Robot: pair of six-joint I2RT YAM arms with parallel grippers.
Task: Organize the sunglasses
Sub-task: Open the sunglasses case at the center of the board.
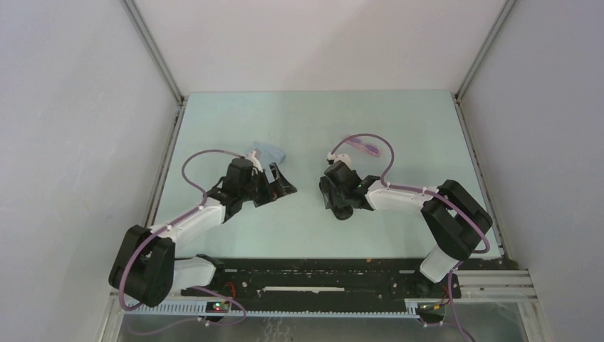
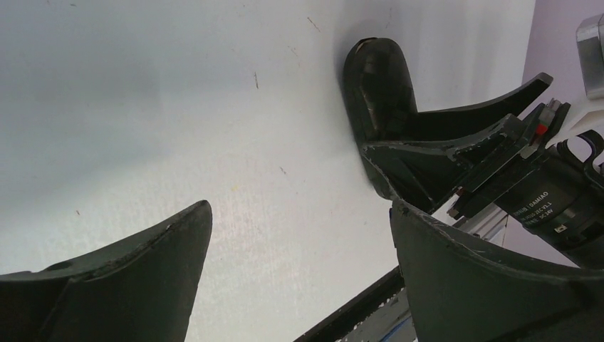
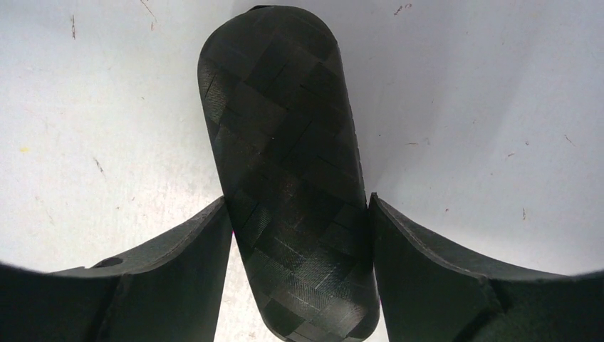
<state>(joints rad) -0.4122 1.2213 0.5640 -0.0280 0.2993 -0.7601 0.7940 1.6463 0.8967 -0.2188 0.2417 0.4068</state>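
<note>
The closed black case [image 1: 337,201] lies on the table; its woven lid fills the right wrist view [image 3: 285,142]. My right gripper [image 1: 333,192] has a finger against each long side of the case [image 3: 299,206]. My left gripper [image 1: 274,183] is open and empty just left of it, over bare table [image 2: 299,214]; its view shows the case's end [image 2: 381,92] held by the right fingers. A small pink-purple shape [image 1: 367,147] lies behind the right wrist beside the purple cable loop; I cannot tell whether it is the sunglasses.
A light blue cloth [image 1: 268,151] lies crumpled just behind the left gripper. Grey walls stand on the left, right and back. A black rail [image 1: 320,274] runs along the near edge between the arm bases.
</note>
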